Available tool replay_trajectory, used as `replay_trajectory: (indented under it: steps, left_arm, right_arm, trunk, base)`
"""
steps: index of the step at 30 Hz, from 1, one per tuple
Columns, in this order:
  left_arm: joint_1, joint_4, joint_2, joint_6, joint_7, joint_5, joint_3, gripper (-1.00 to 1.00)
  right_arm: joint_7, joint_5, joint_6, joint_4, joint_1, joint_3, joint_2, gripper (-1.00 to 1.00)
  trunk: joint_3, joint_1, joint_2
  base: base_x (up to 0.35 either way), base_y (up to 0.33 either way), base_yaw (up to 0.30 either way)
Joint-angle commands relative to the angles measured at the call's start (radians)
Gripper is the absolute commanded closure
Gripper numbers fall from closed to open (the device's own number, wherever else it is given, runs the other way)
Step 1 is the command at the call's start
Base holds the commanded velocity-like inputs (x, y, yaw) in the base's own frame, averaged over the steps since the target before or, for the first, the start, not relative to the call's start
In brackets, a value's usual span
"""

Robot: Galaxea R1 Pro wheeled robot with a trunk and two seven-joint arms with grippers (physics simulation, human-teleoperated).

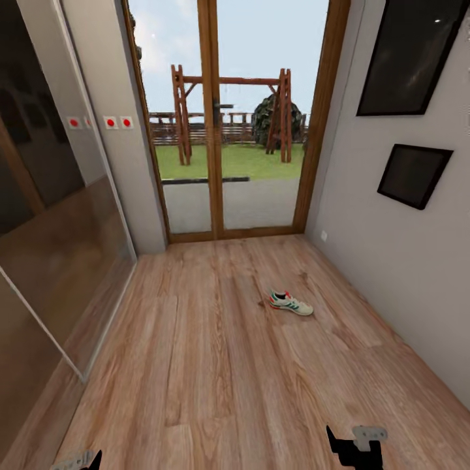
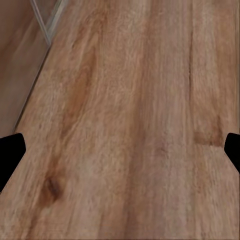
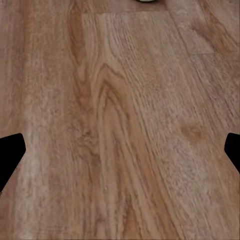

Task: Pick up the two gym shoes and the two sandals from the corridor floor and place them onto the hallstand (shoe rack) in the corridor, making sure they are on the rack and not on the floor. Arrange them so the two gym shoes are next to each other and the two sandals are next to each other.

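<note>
One gym shoe [image 1: 291,303], white with green stripes and a red-orange heel, lies on its sole on the corridor floor [image 1: 215,365], right of centre and well ahead of me. My right gripper [image 1: 356,447] hangs low at the near edge, far short of the shoe. In the right wrist view that gripper [image 3: 120,150] is open over bare planks, and a white sliver [image 3: 146,1] at the frame's edge may be the shoe. My left gripper [image 1: 81,460] sits at the near left; the left wrist view has it [image 2: 120,150] open above bare floor. The sandals and the hallstand are out of view.
A wood-framed glass door [image 1: 215,130] closes the far end of the corridor. A mirrored sliding panel [image 1: 52,215] lines the left side. The grey right wall [image 1: 391,261] carries two dark framed pictures [image 1: 412,175]. Open floor lies between me and the shoe.
</note>
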Motion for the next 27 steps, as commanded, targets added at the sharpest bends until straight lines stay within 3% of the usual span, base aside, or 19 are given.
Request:
replay_trajectory:
  steps: [1,27]
  left_arm:
    - [0.0,0.001,0.0,-0.001,-0.01,0.01,0.003,-1.0]
    - [0.0,0.001,0.001,-0.001,-0.01,0.012,0.003,-1.0]
  right_arm:
    - [0.007,-0.01,-0.003,0.001,-0.001,0.005,0.0,-1.0]
    - [0.007,-0.011,-0.004,0.001,-0.001,0.005,0.0,-1.0]
  trunk:
    - [0.0,0.0,0.0]
    - [0.019,0.0,0.0]
  base:
    - [0.335,0.131,-0.206]
    - [0.328,0.147,-0.225]
